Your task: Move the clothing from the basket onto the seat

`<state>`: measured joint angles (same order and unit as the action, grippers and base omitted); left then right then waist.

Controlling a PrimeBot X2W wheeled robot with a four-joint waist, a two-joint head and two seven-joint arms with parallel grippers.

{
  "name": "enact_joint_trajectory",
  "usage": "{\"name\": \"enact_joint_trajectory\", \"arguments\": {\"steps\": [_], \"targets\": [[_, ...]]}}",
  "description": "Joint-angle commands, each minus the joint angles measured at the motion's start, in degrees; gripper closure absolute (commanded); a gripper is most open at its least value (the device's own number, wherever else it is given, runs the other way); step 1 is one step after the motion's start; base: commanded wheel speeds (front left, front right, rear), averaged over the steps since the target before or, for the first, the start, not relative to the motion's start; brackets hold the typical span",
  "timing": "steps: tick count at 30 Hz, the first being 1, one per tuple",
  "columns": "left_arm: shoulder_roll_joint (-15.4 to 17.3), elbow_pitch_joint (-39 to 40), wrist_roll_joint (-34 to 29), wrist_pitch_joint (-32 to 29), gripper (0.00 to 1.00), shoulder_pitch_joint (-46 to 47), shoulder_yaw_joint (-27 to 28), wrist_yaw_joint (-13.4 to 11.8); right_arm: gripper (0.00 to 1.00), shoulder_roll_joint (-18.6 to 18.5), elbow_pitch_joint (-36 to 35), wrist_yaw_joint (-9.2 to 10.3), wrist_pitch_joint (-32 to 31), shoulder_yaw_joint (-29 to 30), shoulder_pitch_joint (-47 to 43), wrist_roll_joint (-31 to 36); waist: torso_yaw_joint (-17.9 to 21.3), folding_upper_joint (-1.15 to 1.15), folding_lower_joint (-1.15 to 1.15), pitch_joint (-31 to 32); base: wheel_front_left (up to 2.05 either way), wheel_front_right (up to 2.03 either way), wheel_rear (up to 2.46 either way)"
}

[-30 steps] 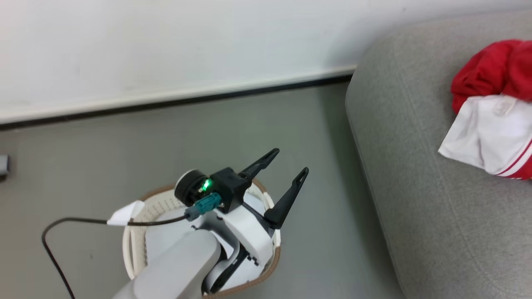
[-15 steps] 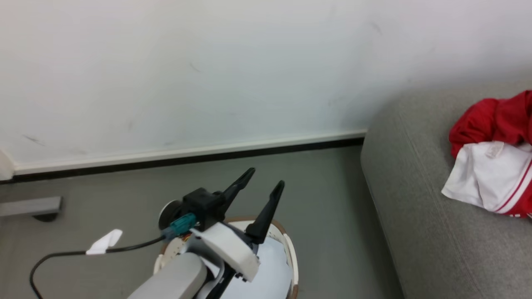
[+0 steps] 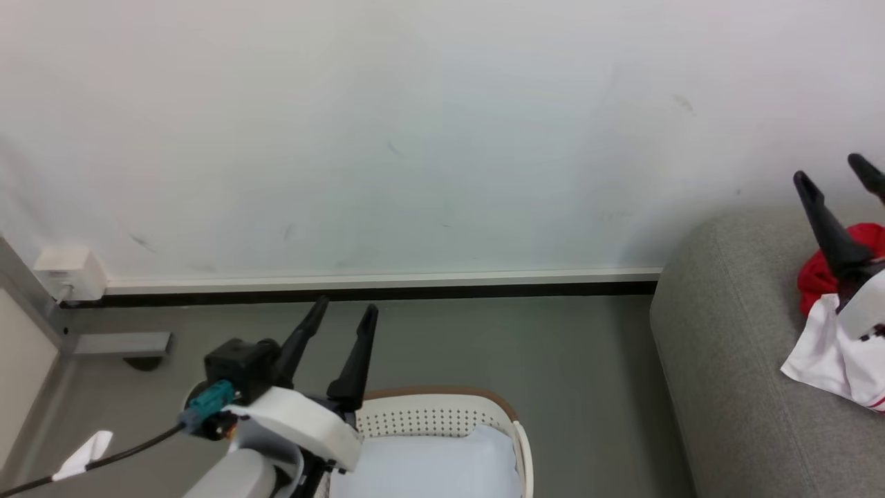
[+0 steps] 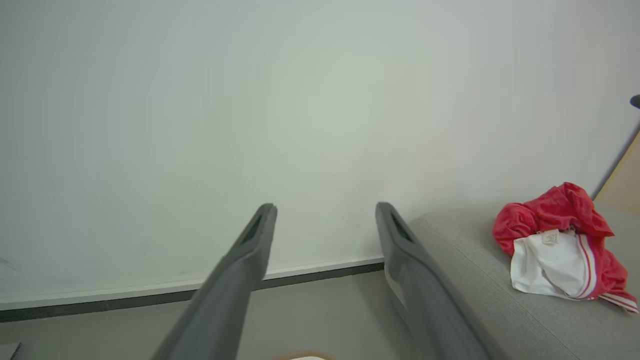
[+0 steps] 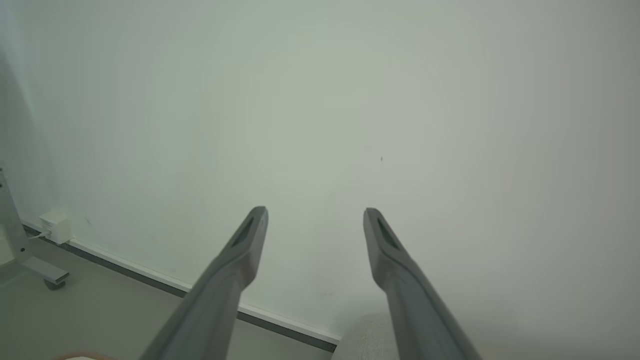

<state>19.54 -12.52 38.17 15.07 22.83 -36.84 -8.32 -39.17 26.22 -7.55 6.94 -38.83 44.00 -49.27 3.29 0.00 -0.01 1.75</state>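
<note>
The clothing, a bright red piece (image 3: pixel 813 279) and a white piece with red stripes (image 3: pixel 821 347), lies on the grey seat (image 3: pixel 726 360) at the right. In the left wrist view the clothing (image 4: pixel 547 255) rests on the seat (image 4: pixel 470 285) too. The basket (image 3: pixel 442 396) stands on the floor at bottom centre, holding a pale bluish-white pad (image 3: pixel 429 463). My left gripper (image 3: pixel 346 306) is open and empty above the basket's left side, pointing at the wall. My right gripper (image 3: pixel 828 169) is open and empty in front of the clothing. Both own-wrist views show spread fingers, left (image 4: pixel 325 207) and right (image 5: pixel 315 211).
A white wall with a dark baseboard (image 3: pixel 380 292) runs behind. A white socket box (image 3: pixel 69 271) and a grey stand foot (image 3: pixel 121 344) sit at the far left. A black cable with a white tag (image 3: pixel 83 455) trails from my left wrist. Grey floor lies between basket and seat.
The head camera has tilted up, so the whole picture shifted down. My left gripper has swung up toward the wall. My right gripper has come into view in front of the clothing.
</note>
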Motion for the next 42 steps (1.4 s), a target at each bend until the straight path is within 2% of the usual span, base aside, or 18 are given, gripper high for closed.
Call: {"name": "enact_joint_trajectory", "arguments": {"steps": [1,7,12,19,26,31,42], "targets": [[0.8,0.5,0.8,0.1,0.00,-1.6,1.5,-0.6,0.00,1.2,0.1,0.13,1.6,1.2,-2.8,0.9,-0.8,0.00,0.01,0.3,0.00,0.00,0.00],[1.1,2.2,-0.9,0.1,0.00,-5.9,8.1,-2.6,0.00,6.5,0.5,0.13,6.4,7.4,-11.1,3.9,-2.4,0.00,0.01,0.7,0.00,0.00,0.00],[0.8,2.7,-2.8,0.1,0.00,-10.0,13.7,-3.3,0.00,10.8,-1.6,0.13,8.1,13.7,-17.4,9.5,-2.9,0.00,0.01,0.8,0.00,0.00,0.00],[-1.3,2.1,-6.1,0.1,0.00,-14.2,18.9,-2.5,0.00,19.0,-8.3,0.13,8.2,25.6,-27.9,19.5,-3.6,0.00,0.01,0.6,0.00,0.00,0.00],[-4.4,0.3,-11.6,0.1,0.00,-16.9,22.2,-0.9,0.00,25.6,-11.5,0.13,8.2,30.6,-36.1,25.9,-3.6,0.00,0.01,0.7,0.00,0.00,0.00],[-7.2,-1.1,-14.9,0.1,0.00,-18.3,25.0,1.0,0.00,27.5,-12.8,0.13,8.3,31.0,-38.6,27.7,-3.0,0.00,0.01,0.7,0.00,0.00,0.00],[-11.1,-2.0,-20.9,0.1,0.00,-19.3,30.1,5.0,0.00,28.6,-12.2,0.13,8.3,31.5,-38.1,28.2,-2.1,0.00,0.01,0.4,0.00,0.00,0.00]]}}
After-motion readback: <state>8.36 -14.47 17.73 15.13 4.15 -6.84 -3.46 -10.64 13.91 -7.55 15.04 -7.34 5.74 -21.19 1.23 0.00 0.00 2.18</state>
